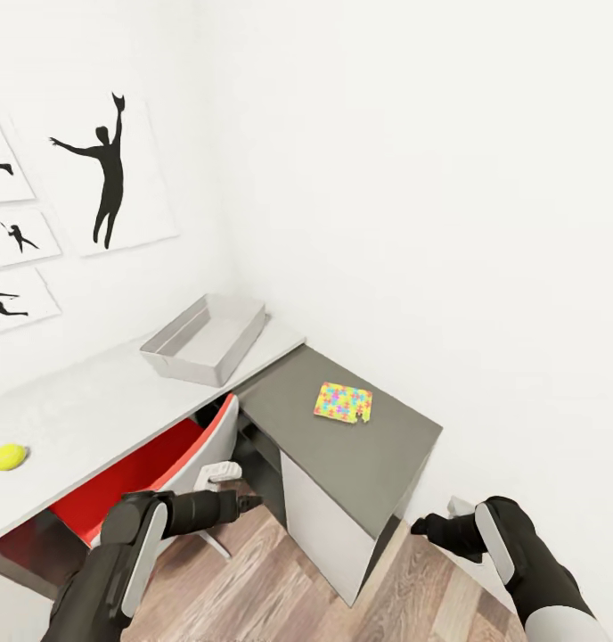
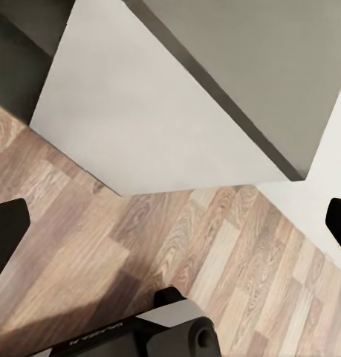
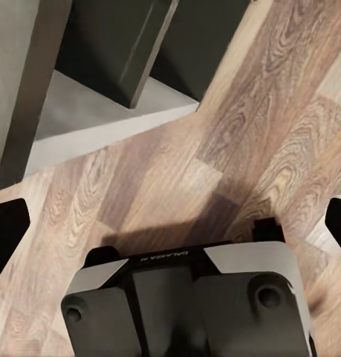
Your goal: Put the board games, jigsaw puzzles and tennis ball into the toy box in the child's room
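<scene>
The grey open toy box (image 1: pixel 204 339) stands on the white desk (image 1: pixel 93 401) near the room's corner. A yellow tennis ball (image 1: pixel 8 456) lies at the desk's left end. One colourful jigsaw puzzle (image 1: pixel 343 402) lies flat on the lower grey desk section (image 1: pixel 360 455). No board game is in view. My left gripper (image 1: pixel 249 504) hangs in front of the chair, its camera looking down on the grey top. My right gripper (image 1: pixel 422 526) is beside the grey section's near corner. In the wrist views the left gripper (image 2: pixel 170 223) and right gripper (image 3: pixel 170 223) are open over the wooden floor, holding nothing.
A red chair (image 1: pixel 137 473) with a white back (image 1: pixel 204 450) is tucked under the white desk. Black silhouette pictures (image 1: pixel 110 174) hang on the left wall. The grey section's pale side panel (image 2: pixel 140 119) stands on wooden floor (image 1: pixel 253 571), with white wall close on the right.
</scene>
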Robot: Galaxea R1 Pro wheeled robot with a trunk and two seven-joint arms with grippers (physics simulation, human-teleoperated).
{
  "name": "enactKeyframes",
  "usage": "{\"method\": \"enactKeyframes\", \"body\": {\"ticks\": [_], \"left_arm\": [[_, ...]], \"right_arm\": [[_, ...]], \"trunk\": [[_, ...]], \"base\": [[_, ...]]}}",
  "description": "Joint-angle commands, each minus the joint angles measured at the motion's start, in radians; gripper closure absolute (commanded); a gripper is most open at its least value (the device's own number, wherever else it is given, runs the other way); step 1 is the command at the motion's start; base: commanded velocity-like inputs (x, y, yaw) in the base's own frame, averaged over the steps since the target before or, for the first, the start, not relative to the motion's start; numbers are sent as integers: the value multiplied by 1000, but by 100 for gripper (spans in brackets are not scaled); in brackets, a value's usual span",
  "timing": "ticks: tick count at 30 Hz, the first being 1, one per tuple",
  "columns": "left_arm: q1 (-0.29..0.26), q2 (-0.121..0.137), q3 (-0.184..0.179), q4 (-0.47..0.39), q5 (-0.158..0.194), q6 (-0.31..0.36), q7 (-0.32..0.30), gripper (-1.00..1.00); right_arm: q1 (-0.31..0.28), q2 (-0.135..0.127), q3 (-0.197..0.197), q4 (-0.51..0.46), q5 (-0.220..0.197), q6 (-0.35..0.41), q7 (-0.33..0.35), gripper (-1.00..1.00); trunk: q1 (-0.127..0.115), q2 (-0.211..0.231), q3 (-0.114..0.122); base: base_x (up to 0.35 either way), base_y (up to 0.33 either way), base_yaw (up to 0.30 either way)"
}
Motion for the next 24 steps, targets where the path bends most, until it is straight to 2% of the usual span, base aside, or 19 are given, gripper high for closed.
{"method": "enactKeyframes", "body": {"ticks": [1,7,9,11,12,15,16,18,19,24], "left_arm": [[-1,0,5,-2,7,8,-3,-100],[0,9,16,-17,7,8,-107,-100],[0,41,32,-20,8,8,-227,-100],[0,67,41,-21,8,8,-300,-100],[-1,96,51,-21,8,8,-380,-100],[0,142,74,-21,8,8,-507,-100],[-1,173,95,-21,8,8,-591,-100],[-1,200,118,-21,8,8,-673,-100],[-1,223,142,-21,8,8,-752,-100],[-6,266,200,-19,4,8,-923,-100]], "right_arm": [[0,0,-2,-2,6,5,9,-100],[20,0,-3,-32,-1,8,19,-100],[49,-1,-5,-98,-6,9,54,-100],[73,-1,-7,-141,-8,10,87,-100],[101,-2,-9,-188,-8,9,127,-100],[143,-3,-11,-260,-7,7,195,-100],[166,-3,-12,-302,-5,6,236,-100],[182,-3,-14,-333,-3,5,270,-100],[194,-3,-18,-356,-3,4,296,-100],[207,-3,-43,-384,-7,5,329,-100]], "trunk": [[1,-2,-2],[1,-2,-2],[1,-2,-2],[1,-2,-2],[1,-2,-2],[1,-2,-2],[1,-2,-2],[1,-2,-2],[1,-2,-2],[1,-2,-2]], "base": [[8,-8,292],[3,-4,250],[1,-1,91],[0,-1,51],[0,0,29],[0,0,19],[0,0,9],[0,0,7],[0,0,4],[0,0,2]]}}
